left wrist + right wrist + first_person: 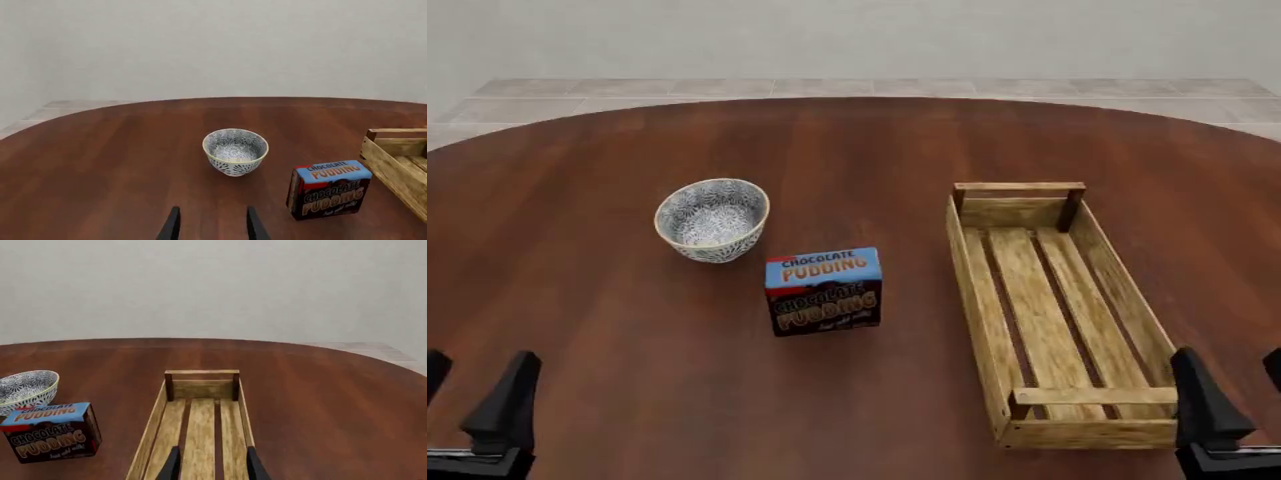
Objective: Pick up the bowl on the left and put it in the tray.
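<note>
Dark wood table (868,150) holds the bowl (711,219) left, tray (1052,310) right; both the left gripper (209,227) and right gripper (209,465) wait parted and empty, near its edge.

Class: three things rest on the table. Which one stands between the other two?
The chocolate pudding box. It stands upright between the patterned bowl on its left and the long wooden tray on its right, touching neither.

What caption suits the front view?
Blue-and-white patterned ceramic bowl sits left of the chocolate pudding box and the long wooden slatted tray.
</note>
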